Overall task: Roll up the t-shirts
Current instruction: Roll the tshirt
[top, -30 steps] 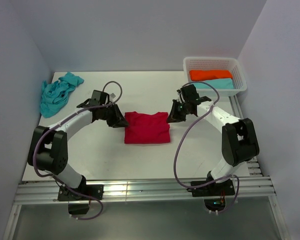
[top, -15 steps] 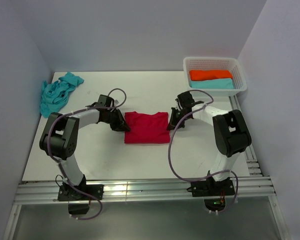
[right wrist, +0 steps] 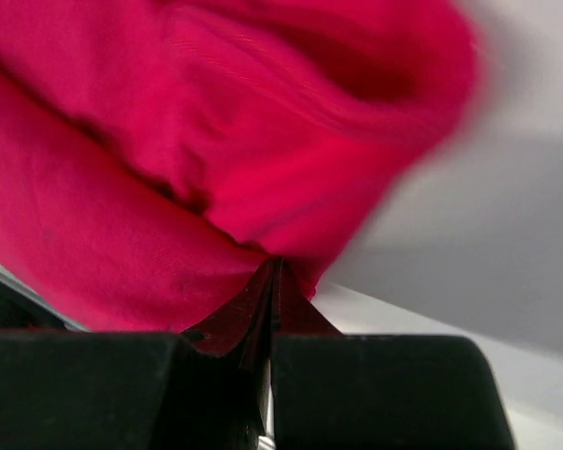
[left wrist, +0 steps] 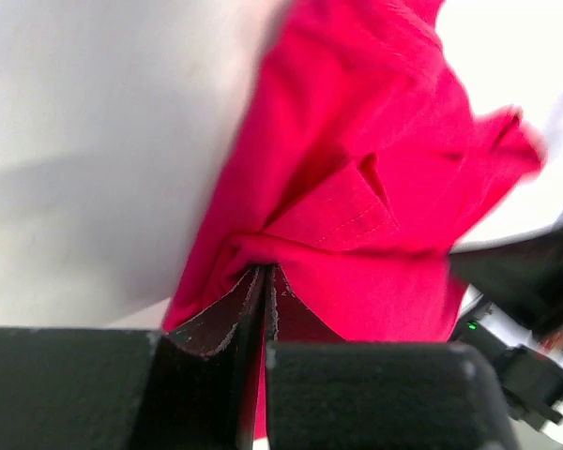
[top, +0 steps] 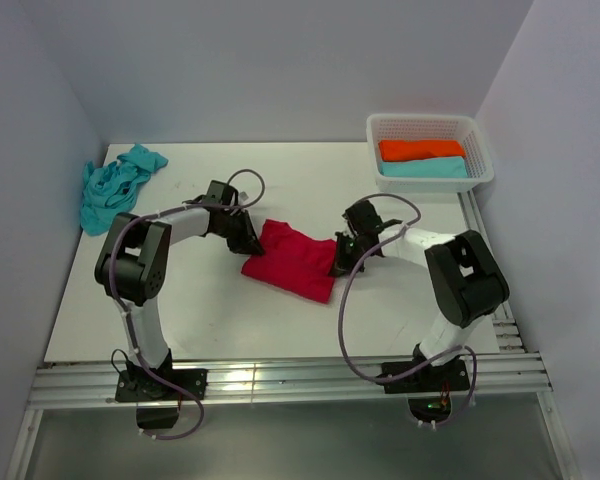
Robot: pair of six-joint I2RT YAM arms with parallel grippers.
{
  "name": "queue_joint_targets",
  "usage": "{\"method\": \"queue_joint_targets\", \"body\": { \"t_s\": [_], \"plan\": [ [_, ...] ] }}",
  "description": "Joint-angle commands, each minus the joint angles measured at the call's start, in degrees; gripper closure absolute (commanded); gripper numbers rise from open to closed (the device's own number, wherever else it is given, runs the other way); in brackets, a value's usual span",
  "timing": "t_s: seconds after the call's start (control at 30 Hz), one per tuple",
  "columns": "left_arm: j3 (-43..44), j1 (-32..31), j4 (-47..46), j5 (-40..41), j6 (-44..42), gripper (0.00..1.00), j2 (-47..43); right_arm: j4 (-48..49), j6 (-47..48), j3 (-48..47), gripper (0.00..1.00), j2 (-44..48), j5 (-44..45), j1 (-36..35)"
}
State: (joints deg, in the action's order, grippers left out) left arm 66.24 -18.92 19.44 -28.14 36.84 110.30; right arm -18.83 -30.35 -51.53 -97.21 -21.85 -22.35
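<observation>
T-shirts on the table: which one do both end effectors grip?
The crimson red t-shirt, mid-table, pinched by the left end effector and right end effector; the turquoise t-shirt lies crumpled, untouched, far left.

The middle t-shirt (top: 288, 258) lies on the table (top: 180, 300) between the left gripper (top: 248, 243), at its left edge, and the right gripper (top: 338, 265), at its right edge. A second t-shirt (top: 115, 185) lies in the far left corner. The basket (top: 430, 121) stands far right, holding, it seems, two folded cloths (top: 423, 150).

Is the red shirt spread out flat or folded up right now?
Folded. The red shirt is a compact, layered bundle, pinched at either side by the left claw and right claw.
</observation>
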Motion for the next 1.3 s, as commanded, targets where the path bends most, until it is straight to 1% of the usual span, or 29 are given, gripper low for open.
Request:
{"method": "queue_joint_targets", "body": {
  "t_s": [0.0,0.1,0.13,0.23,0.3,0.33,0.37,0.4,0.47,0.53,0.57,0.6,0.63,0.67,0.7,0.77,0.83,0.87,0.9,0.93,1.0,1.03,1.07,1.1,1.13,1.17,1.2,1.23,1.27],
  "plan": [
    [3.37,-1.03,1.04,4.41,-6.33,0.91,2.64,-1.21,-3.39,2.74,1.00,3.42,1.54,-7.06],
    [5.83,-1.91,0.60,3.18,-8.97,0.91,3.78,-1.82,-6.81,2.49,1.00,5.36,1.98,-12.09],
    [6.62,-2.52,0.51,2.92,-9.41,0.91,4.22,-2.00,-7.53,2.31,1.00,5.80,2.07,-15.50],
    [10.04,-3.93,0.95,2.57,-10.56,0.91,5.45,-3.84,-9.55,1.08,1.00,6.33,3.47,-20.87],
    [12.42,-4.11,1.47,2.65,-10.12,0.90,6.15,-5.24,-9.82,0.73,0.99,6.77,4.96,-21.77],
    [13.82,-4.20,1.56,2.30,-9.95,0.89,6.59,-5.69,-9.82,0.64,0.97,7.55,5.41,-21.86],
    [14.53,-4.20,2.17,2.21,-9.60,0.87,6.59,-6.21,-9.56,0.29,0.89,7.91,6.02,-21.77],
    [15.23,-4.20,2.53,2.30,-9.51,0.83,6.59,-7.70,-8.86,-0.23,0.86,8.26,7.59,-21.77],
    [17.24,-4.20,3.32,2.21,-9.07,0.79,5.98,-9.29,-8.06,-1.90,0.83,9.23,8.66,-21.77],
    [18.92,-4.11,5.16,2.47,-8.63,0.74,4.67,-12.27,-6.92,-3.40,0.74,10.45,10.76,-21.77],
    [20.93,-4.11,5.78,2.39,-8.37,0.72,4.22,-13.24,-6.74,-4.88,0.65,10.98,11.55,-21.77],
    [21.99,-3.85,7.61,2.30,-8.19,0.70,3.79,-15.43,-6.48,-5.77,0.61,11.42,12.43,-21.77],
    [24.53,-3.76,8.59,2.39,-7.84,0.69,3.17,-16.58,-6.39,-6.73,0.59,12.30,14.18,-21.69],
    [25.77,-3.58,10.16,2.91,-7.14,0.68,2.90,-17.63,-6.22,-8.92,0.54,12.92,15.07,-21.77],
    [26.92,-2.97,12.70,3.09,-6.78,0.69,2.73,-19.73,-6.21,-10.07,0.52,13.36,16.21,-21.77],
    [27.98,-1.83,14.04,3.09,-5.03,0.69,1.15,-22.81,-6.30,-14.27,0.44,13.89,19.20,-21.95],
    [25.02,1.24,14.05,2.83,-2.23,0.69,-2.01,-25.10,-6.04,-18.06,0.40,12.14,21.74,-23.09],
    [23.43,2.64,13.78,2.22,-1.52,0.69,-3.24,-26.51,-5.78,-22.08,0.39,11.09,23.41,-23.44],
    [21.93,5.70,13.69,0.99,-1.16,0.69,-4.38,-28.61,-5.43,-24.21,0.39,9.94,24.30,-24.05],
    [19.39,7.39,14.04,0.72,-1.24,0.69,-6.57,-29.59,-5.42,-26.15,0.38,7.58,25.53,-25.45],
    [17.53,11.42,15.53,2.29,-2.21,0.69,-9.73,-31.96,-5.60,-31.86,0.37,5.02,28.51,-27.12],
    [16.13,12.75,16.32,2.74,-3.34,0.69,-10.62,-32.58,-5.86,-33.79,0.37,2.31,29.40,-28.70],
    [15.33,13.90,17.55,2.91,-3.96,0.70,-11.42,-33.54,-6.82,-37.73,0.37,0.72,31.32,-29.59],
    [14.54,16.43,17.91,2.57,-4.32,0.71,-12.29,-35.90,-7.26,-40.03,0.36,-1.12,32.30,-30.38],
    [12.53,17.85,17.91,1.35,-4.67,0.71,-14.13,-37.41,-7.88,-42.23,0.36,-5.06,33.52,-31.17],
    [11.47,18.82,17.65,0.46,-4.67,0.71,-15.11,-39.07,-8.75,-46.95,0.35,-7.01,34.75,-32.83],
    [10.41,22.31,17.47,0.19,-4.76,0.70,-16.25,-41.96,-9.02,-49.35,0.34,-9.03,37.55,-33.72],
    [8.40,23.65,17.04,-0.16,-4.59,0.69,-18.61,-43.38,-9.20,-51.63,0.32,-12.88,39.32,-34.77],
    [7.51,24.88,16.68,-0.51,-4.76,0.68,-19.85,-44.53,-9.12,-55.75,0.25,-14.66,40.55,-36.87]
  ]
}}
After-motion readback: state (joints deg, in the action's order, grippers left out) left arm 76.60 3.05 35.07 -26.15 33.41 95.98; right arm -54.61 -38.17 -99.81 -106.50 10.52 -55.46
